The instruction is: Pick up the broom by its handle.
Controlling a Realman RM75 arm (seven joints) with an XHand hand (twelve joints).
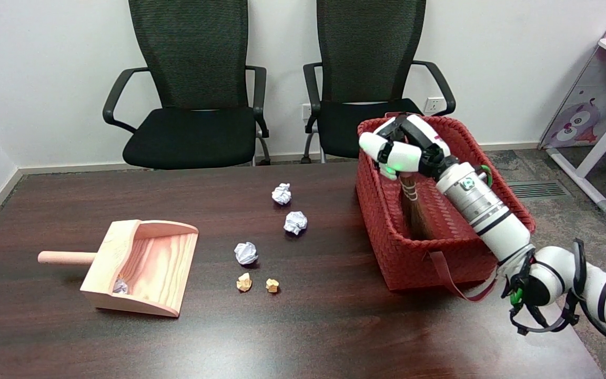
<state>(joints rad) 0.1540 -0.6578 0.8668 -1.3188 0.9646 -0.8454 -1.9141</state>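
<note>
A small broom [416,210] with brown bristles and a dark handle lies inside the red woven basket [387,231]. Its bristles point toward the basket's near wall and its handle runs toward the far end. My right hand [405,148] reaches into the basket from the lower right. Its fingers are curled around the handle just above the bristles, and they hide most of the handle. Whether the broom is off the basket floor cannot be told.
A wooden dustpan [142,266] sits at the table's left with a paper scrap inside. Crumpled white paper balls [295,222] and small tan scraps [244,282] lie mid-table. Two black office chairs [198,105] stand behind the table. The basket's strap [453,281] hangs at its front.
</note>
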